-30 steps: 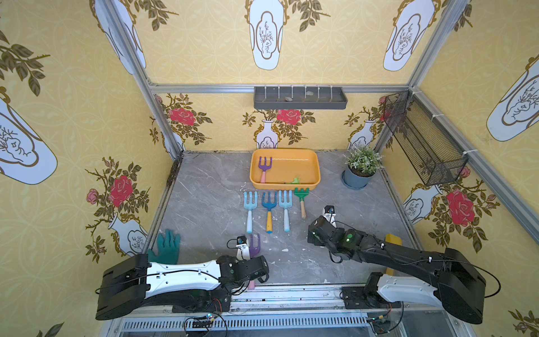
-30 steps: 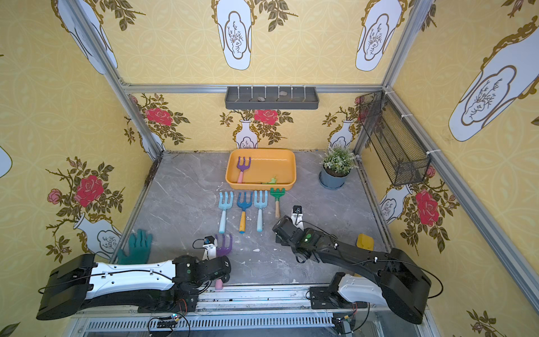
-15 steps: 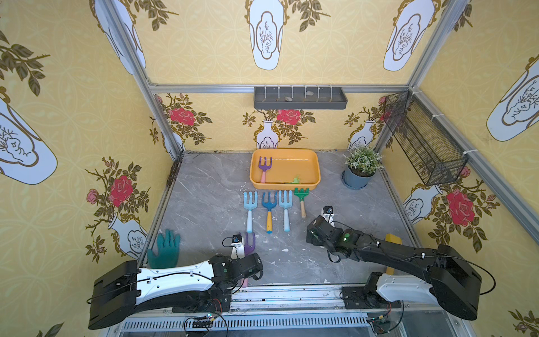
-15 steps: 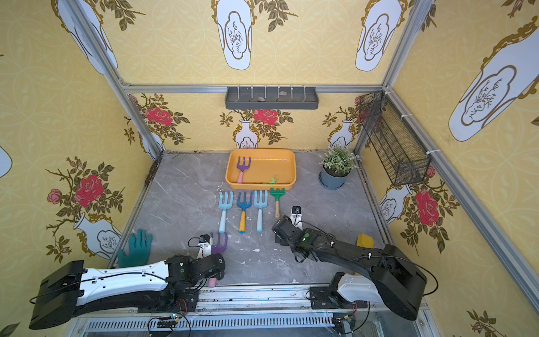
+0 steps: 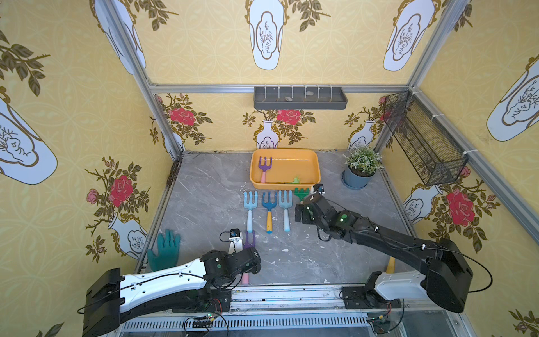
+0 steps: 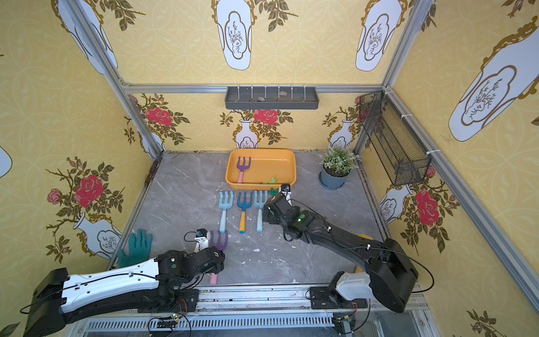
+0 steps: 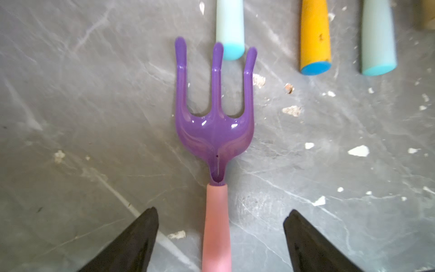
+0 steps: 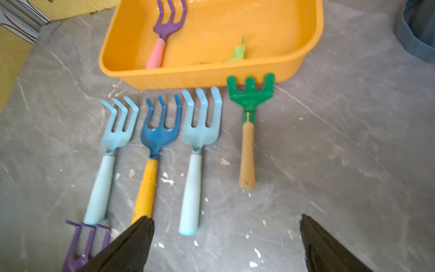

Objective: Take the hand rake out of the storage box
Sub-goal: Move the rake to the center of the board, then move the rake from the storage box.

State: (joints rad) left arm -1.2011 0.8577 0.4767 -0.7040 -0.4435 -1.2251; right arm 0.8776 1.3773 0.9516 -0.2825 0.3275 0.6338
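Left hand (image 7: 222, 209): wide, gripping nothing; my fingers (image 7: 131, 245) stand either side of a pink handle, with a gap on each side.
Left hand spot: about 7 o'clock on the table (image 5: 204, 198), low over it.
Loose purple rake (image 7: 215, 131): flat on the table, tines toward 12 o'clock. The tips reach the pale blue handle end ahead. In both top views the pink handle runs back under my wrist.
Right hand (image 8: 224, 216): also wide and empty, hovering clear of everything.
Right hand spot: near table centre, at 3 o'clock of the rake row, aimed at 12 o'clock toward the box.
Storage box (image 5: 294, 167): orange-yellow, at 12 o'clock on the table, near the back wall.
Boxed purple rake (image 5: 264, 167): inside the storage box on its 9 o'clock side, tines toward 12 o'clock, pink handle toward 6. Neither hand is on it.
Small green piece (image 5: 295, 181): in the box near the 5 o'clock corner, by the front wall; can't tell what it is.
Rake row: four on the table at 6 o'clock of the box, side by side, tines toward 12 o'clock.
Row order, 9 to 3 o'clock: pale blue rake (image 5: 250, 204), dark blue rake (image 5: 269, 210) with yellow handle, second pale blue rake (image 5: 285, 207), green rake (image 8: 249, 99) with wooden handle.
Green rake tines: just beside the box's front wall; can't tell if they touch.
Plant pot (image 5: 360, 175): 2 o'clock on the table, apart from the box.
Glove (image 5: 164, 251): teal, at the table's 8 o'clock edge.
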